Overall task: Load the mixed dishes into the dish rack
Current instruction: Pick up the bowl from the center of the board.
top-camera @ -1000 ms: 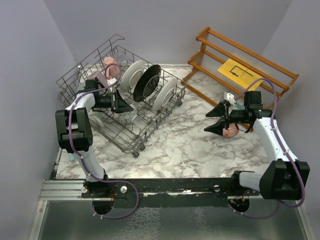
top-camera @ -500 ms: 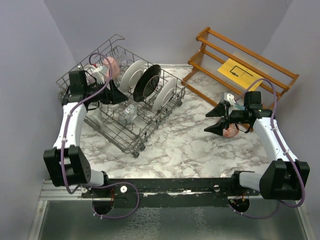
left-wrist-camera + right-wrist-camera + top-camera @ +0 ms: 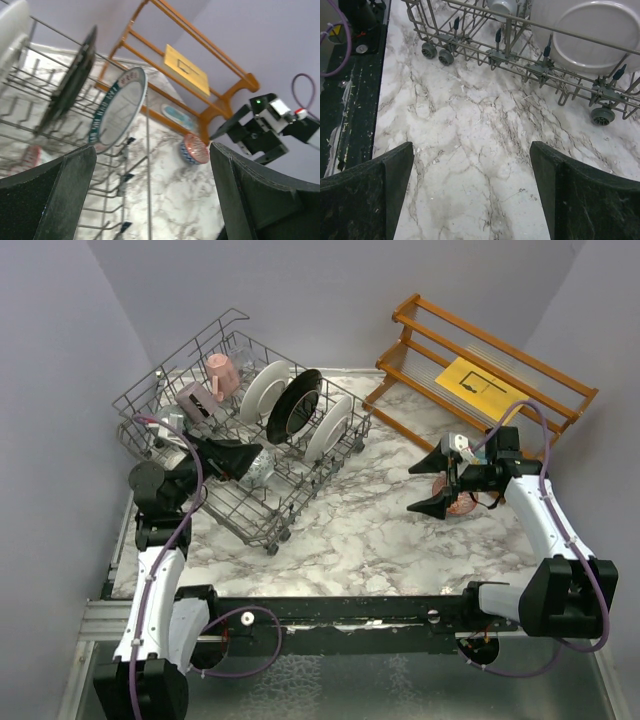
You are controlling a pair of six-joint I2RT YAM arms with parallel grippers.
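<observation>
From above: dish rack (image 3: 135, 400) at the far left of the marble table (image 3: 370, 530), carrying a pink mug (image 3: 222, 372), a mauve mug (image 3: 195, 400), a white plate (image 3: 263, 390), a black-rimmed plate (image 3: 293, 403) and a patterned-rim plate (image 3: 328, 427), all three plates on edge between the tines. Clear glass (image 3: 260, 466) in the rack's near part, half hidden behind the left gripper (image 3: 245, 460). Left arm folded low at the near-left corner, forearm reaching right over the rack, jaws spread wide on nothing. A second earlier, elbow raised and jaws much narrower, deeper in the rack by the glass. Right arm stretched forward, right gripper (image 3: 425, 487) pointing left, jaws gaping wider than half a second ago. Red patterned bowl (image 3: 461, 503) on the marble just behind those fingers, partly covered. Wooden shelf (image 3: 480, 350) at far right, bearing a yellow sheet (image 3: 472, 383).

Left wrist: black fingers (image 3: 50, 195) far apart, nothing between. Tilted, blurred look along the plates. Reddish smudge at low left too blurred to name. Red patterned bowl near a blue-patterned dish (image 3: 176, 114) by the shelf's foot.

Right wrist: fingers (image 3: 590, 200) wide, only bare marble between. Rack's wheels (image 3: 602, 116) and the patterned-rim plate's plain back ahead. Pale vessel cut off by the top edge.
</observation>
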